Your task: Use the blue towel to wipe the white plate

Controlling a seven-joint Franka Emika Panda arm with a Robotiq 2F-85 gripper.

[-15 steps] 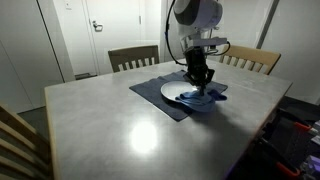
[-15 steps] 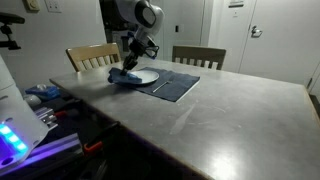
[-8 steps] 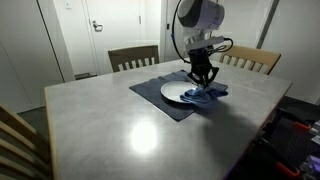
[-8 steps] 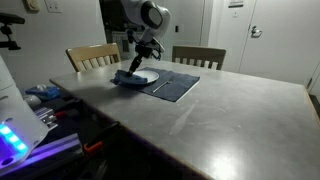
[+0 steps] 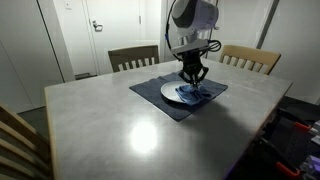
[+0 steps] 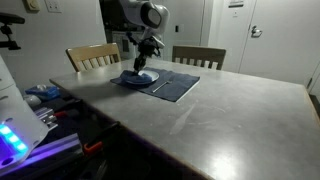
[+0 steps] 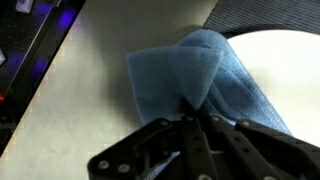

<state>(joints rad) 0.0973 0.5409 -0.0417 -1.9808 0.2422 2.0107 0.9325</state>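
Note:
A white plate [image 5: 171, 93] lies on a dark blue placemat [image 5: 160, 101] on the grey table. My gripper [image 5: 192, 80] is shut on the blue towel [image 5: 195, 93] and presses it down on the plate. Both exterior views show this; the plate [image 6: 146, 75] and towel [image 6: 133, 78] sit under the gripper [image 6: 141, 67]. In the wrist view the towel [image 7: 190, 72] bunches up between the closed fingers [image 7: 192, 112], partly over the plate [image 7: 275, 60] and partly over the bare table.
Two wooden chairs [image 5: 133, 57] [image 5: 252, 60] stand behind the table. Another chair back [image 5: 15, 135] is at the near corner. The table edge [image 6: 75, 90] lies close to the plate, with equipment below it.
The gripper has dragged the towel back across the plate toward its middle, after swinging out to the plate's edge half a second ago.

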